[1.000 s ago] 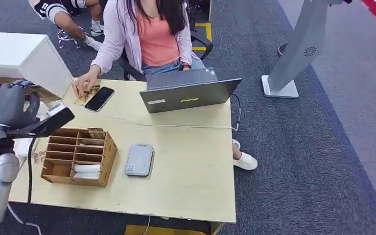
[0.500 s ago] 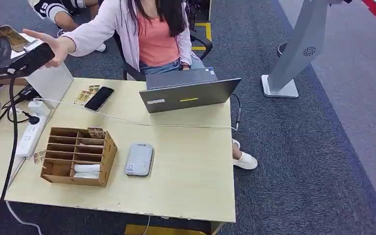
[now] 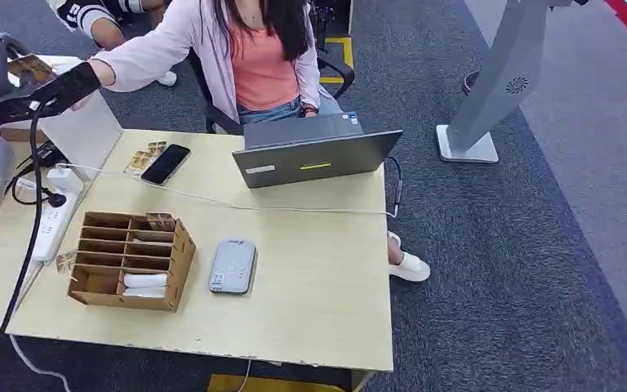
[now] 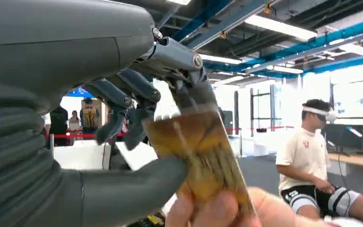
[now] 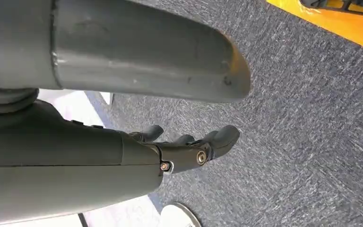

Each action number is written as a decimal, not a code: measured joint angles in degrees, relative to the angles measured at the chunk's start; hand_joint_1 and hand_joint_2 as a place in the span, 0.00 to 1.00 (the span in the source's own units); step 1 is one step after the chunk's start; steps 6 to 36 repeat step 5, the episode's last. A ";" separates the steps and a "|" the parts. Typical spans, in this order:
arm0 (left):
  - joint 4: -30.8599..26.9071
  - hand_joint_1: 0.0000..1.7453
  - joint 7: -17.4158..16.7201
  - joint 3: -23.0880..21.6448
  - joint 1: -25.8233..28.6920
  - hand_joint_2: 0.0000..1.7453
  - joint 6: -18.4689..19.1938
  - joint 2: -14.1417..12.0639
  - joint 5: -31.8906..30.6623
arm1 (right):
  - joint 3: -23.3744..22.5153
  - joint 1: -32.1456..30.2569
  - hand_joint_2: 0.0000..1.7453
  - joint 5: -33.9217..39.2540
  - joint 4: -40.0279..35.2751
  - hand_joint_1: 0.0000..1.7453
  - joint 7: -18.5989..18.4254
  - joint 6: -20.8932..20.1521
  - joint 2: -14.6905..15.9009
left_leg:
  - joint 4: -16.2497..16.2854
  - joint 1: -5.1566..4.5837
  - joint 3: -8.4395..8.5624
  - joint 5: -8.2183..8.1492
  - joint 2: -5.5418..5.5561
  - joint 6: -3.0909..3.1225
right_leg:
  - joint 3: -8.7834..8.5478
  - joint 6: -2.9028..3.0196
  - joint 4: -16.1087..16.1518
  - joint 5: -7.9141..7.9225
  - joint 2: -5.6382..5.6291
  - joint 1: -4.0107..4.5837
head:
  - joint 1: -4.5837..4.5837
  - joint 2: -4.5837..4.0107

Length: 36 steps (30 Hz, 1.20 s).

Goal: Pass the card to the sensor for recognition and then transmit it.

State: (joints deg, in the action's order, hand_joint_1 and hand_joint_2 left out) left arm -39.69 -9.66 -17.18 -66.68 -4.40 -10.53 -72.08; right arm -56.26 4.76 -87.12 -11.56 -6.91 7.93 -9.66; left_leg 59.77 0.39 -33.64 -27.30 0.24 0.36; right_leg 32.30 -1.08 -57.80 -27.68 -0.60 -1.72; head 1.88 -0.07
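My left hand (image 3: pixel 39 88) is raised at the far left, above the table's back corner. It pinches a brownish card (image 3: pixel 29 69) between thumb and fingers. Up close, the card (image 4: pixel 202 152) stands between my thick thumb (image 4: pixel 137 185) and the dark fingers (image 4: pixel 123 101). A person's fingers (image 4: pixel 217 213) grip the card's free end. The person's arm (image 3: pixel 143 57) stretches from the chair to my hand. The grey card sensor (image 3: pixel 233 265) lies flat on the table, well away from the card. My right hand (image 5: pixel 189 149) hangs over the carpet, holding nothing, fingers loosely extended.
A wooden slotted organizer (image 3: pixel 131 261) sits left of the sensor. At the back of the table (image 3: pixel 318 310) are a laptop (image 3: pixel 314 151), a black phone (image 3: pixel 166 163) and loose cards (image 3: pixel 143 157). A power strip (image 3: pixel 49 224) lies by a white box (image 3: pixel 82 131). Another person (image 4: pixel 312 161) sits farther off.
My left hand rose with the card from beside the table to up high. The person's hand left the cards on the table, reached over and took hold of the card's end.
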 joint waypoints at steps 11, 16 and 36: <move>0.46 0.00 -0.09 0.00 0.13 1.00 -0.61 0.17 0.09 | 0.00 -0.01 0.00 0.02 0.00 0.00 0.04 0.24 0.00 | 0.00 0.00 0.00 0.00 0.00 0.00 | 0.00 0.00 0.00 0.00 0.01 0.00 | 0.00 0.00; 0.46 0.00 -0.09 0.00 0.13 1.00 -0.61 0.17 0.09 | 0.00 -0.01 0.00 0.02 0.00 0.00 0.04 0.24 0.00 | 0.00 0.00 0.00 0.00 0.00 0.00 | 0.00 0.00 0.00 0.00 0.01 0.00 | 0.00 0.00; 0.46 0.00 -0.09 0.00 0.13 1.00 -0.61 0.17 0.09 | 0.00 -0.01 0.00 0.02 0.00 0.00 0.04 0.24 0.00 | 0.00 0.00 0.00 0.00 0.00 0.00 | 0.00 0.00 0.00 0.00 0.01 0.00 | 0.00 0.00</move>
